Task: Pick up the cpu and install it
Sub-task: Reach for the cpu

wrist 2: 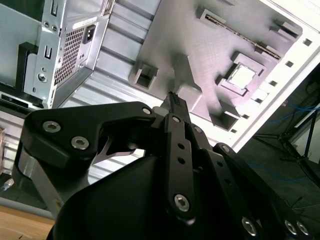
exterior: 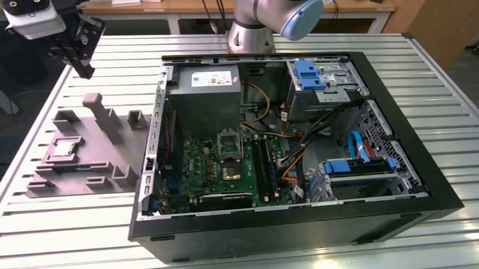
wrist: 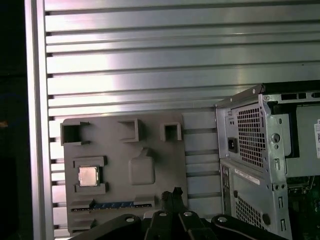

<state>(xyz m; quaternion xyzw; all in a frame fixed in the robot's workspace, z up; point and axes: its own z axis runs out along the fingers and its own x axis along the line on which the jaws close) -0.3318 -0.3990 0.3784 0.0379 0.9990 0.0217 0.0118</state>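
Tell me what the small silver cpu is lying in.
The small square silver-grey cpu lies in a raised square pocket of the flat grey plastic tray, on the slatted metal table. The pocket floor beneath it is covered.

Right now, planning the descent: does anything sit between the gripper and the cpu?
Nothing visible does. The gripper hangs clear of the grey fixture, and the cpu lies uncovered in its recess.

Colours: cpu (wrist: 88,176) pale silver, holder tray (wrist: 115,150) matte grey, motherboard (exterior: 196,159) green, case (exterior: 262,230) black (blue drive clips (exterior: 308,74) inside), table (wrist: 150,50) silver with ribbed stripes.
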